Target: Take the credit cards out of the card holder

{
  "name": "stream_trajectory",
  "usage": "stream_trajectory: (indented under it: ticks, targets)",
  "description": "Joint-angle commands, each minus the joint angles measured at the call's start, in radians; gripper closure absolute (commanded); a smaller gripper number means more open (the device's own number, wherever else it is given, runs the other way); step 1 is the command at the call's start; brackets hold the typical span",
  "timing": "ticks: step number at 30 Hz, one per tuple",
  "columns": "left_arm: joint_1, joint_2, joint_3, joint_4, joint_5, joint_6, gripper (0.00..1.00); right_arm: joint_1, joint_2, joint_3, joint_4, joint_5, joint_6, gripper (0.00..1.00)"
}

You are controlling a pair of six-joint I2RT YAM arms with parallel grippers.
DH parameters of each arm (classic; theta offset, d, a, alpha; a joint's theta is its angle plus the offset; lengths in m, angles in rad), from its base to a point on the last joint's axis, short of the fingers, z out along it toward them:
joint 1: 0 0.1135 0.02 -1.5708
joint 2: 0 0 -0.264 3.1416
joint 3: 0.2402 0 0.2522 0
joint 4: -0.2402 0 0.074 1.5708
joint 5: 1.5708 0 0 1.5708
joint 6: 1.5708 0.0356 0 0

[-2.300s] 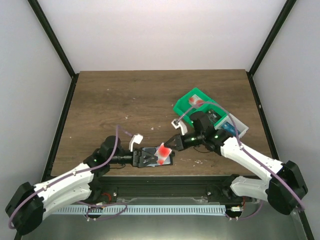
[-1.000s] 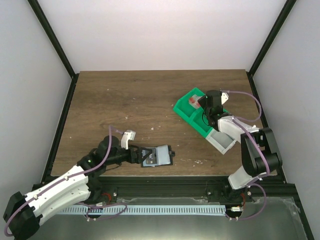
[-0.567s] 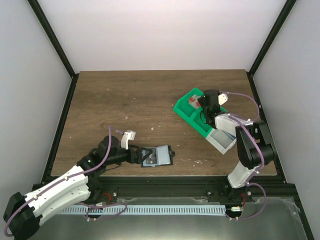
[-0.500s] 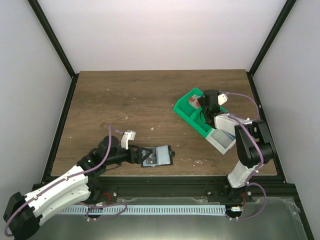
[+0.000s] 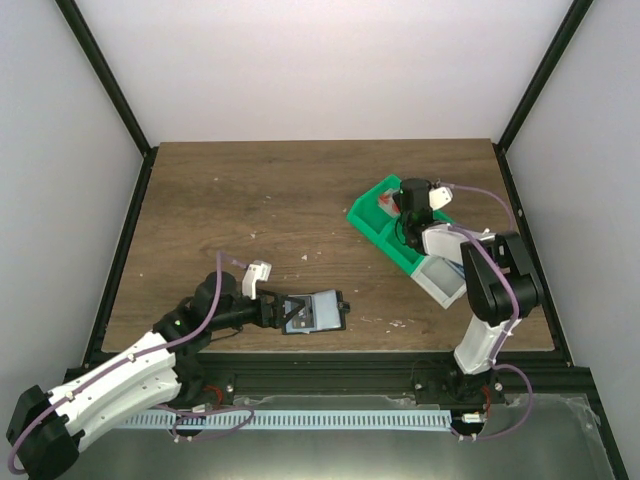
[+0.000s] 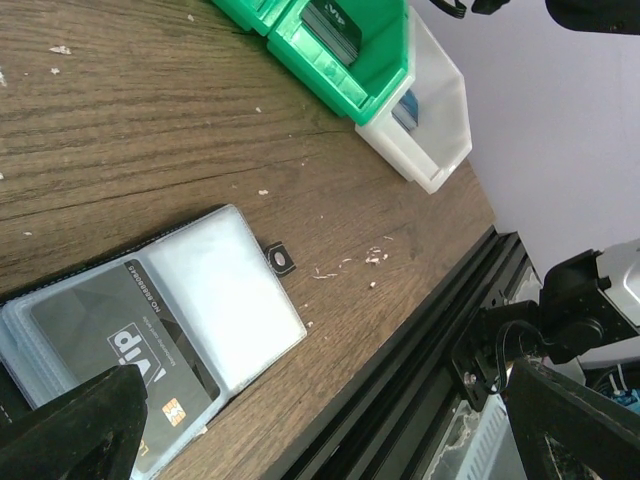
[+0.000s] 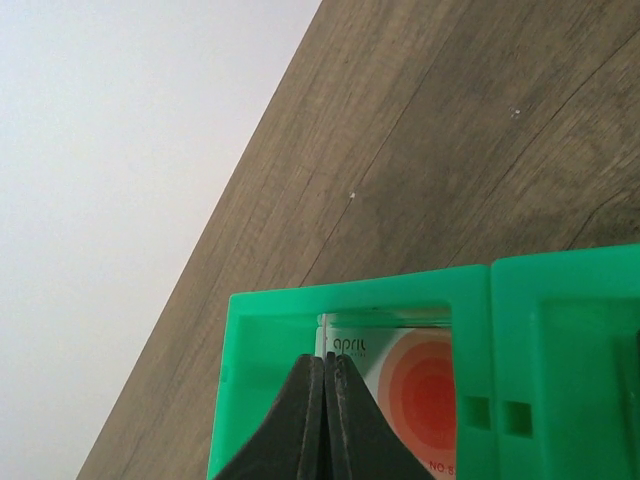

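The desk (image 5: 260,200) is matt, grained wood. The green tray (image 7: 520,330) is glossy plastic. The card holder (image 6: 220,285) has cloudy plastic sleeves.

Open table (image 5: 250,200) across the far-left half; green tray (image 5: 380,240), white tray (image 5: 432,290) and right arm (image 5: 495,280) crowd the right edge; holder (image 5: 318,312) by the near edge.

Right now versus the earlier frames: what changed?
Right end effector swung from the card holder to the green tray, now shut above a white-and-red card lying inside; the holder no longer shows one. Left end effector stayed open at the holder.
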State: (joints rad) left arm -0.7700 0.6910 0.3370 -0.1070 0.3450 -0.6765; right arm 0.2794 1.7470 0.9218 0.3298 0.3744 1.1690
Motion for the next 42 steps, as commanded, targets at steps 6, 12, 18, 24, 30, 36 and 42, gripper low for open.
stream_trajectory:
  ticks: [6,12,18,24,30,36,42]
  targets:
    - [0.005,-0.010,0.006,0.006,0.016,0.006,0.00,0.027,0.065,0.090,0.016,0.153,-0.042,1.00]
    - [0.005,-0.004,0.006,0.008,0.018,0.008,0.00,0.038,0.085,0.121,-0.028,0.185,-0.024,1.00]
    - [0.006,0.002,0.012,0.004,0.013,0.010,0.00,0.043,0.112,0.164,-0.093,0.198,-0.007,1.00]
    - [0.005,-0.003,0.009,0.003,0.016,0.005,0.00,0.042,0.113,0.155,-0.103,0.193,0.012,0.95]
    - [0.007,-0.005,0.010,0.002,0.021,0.002,0.00,0.042,0.088,0.160,-0.145,0.194,0.037,0.89]
    - [0.007,-0.004,0.017,-0.011,0.019,-0.006,0.00,0.042,0.056,0.191,-0.279,0.189,0.068,0.83]
    - [0.007,0.002,0.037,-0.044,0.005,-0.016,0.00,0.041,-0.026,0.155,-0.340,0.194,0.100,0.77]
